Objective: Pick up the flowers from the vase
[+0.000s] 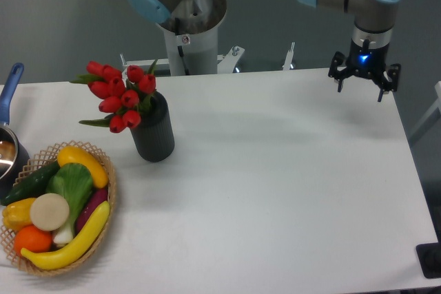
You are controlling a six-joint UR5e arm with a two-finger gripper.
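A white desk (275,191) fills the room here, grey wall behind it, the arm's silver base post (186,32) planted just past the far edge. On the left half of the desk stands the vase (154,132), dark, ribbed and upright, and out of its mouth spill the flowers (118,94): red tulip buds bunched tight, leaning left, green leaves poking out sideways. Nothing touches them. Over at the far right corner the gripper (364,82) hangs above the desk edge, well apart from the vase, pointing straight down off a blue-capped wrist, a small blue light glowing on it. Its black fingers (340,80) are spread wide, with nothing between them. Closer to me, at the near left corner, a wicker basket (109,201) sits just beside the vase, piled with toy fruit and vegetables (58,208), yellow, green, orange. At the left edge, a pan with a blue handle (9,87) peeks in.
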